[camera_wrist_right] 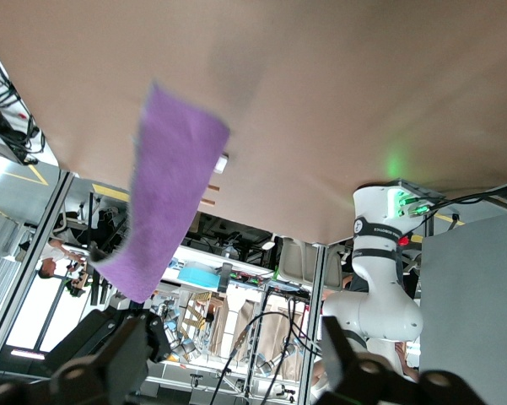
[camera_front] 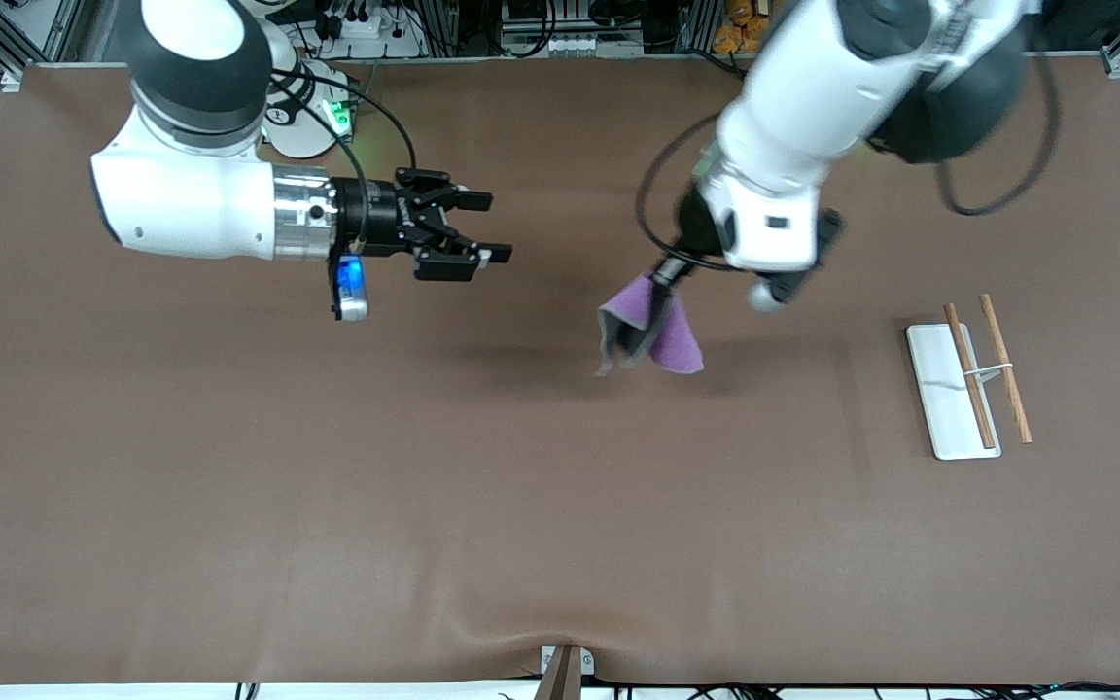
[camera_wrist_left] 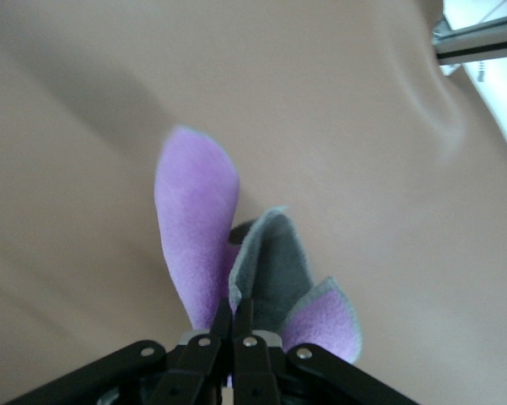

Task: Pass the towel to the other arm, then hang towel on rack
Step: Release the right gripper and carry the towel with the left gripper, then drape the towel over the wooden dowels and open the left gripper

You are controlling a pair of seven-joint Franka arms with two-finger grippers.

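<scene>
Currently noted: left gripper [camera_front: 655,297] up over mid-table, jaws pinched tight on towel [camera_front: 652,332]. Towel hanging from that pinch in loose folds, purple face and grey face both showing, clear of the table [camera_front: 327,506]. Same grip confirmed in the left wrist view: fingers [camera_wrist_left: 223,333] pressed together on towel [camera_wrist_left: 198,228], one purple flap standing up, a grey fold beside it, a smaller purple corner at the edge.

Right gripper [camera_front: 468,228] up over the table toward the right arm's end, pointing sideways toward the towel, jaws spread wide, holding nothing. Well apart from the towel in the front view. Right wrist view: both fingers [camera_wrist_right: 110,363] parted at the frame edge, towel [camera_wrist_right: 164,198] seen farther off as a purple strip, not between them.

Rack [camera_front: 963,384] resting on the table toward the left arm's end, white base flat, two brown rods lying parallel, one over the base and one just off its edge, joined by a thin white wire. Bare of towel. Well apart from both grippers.
</scene>
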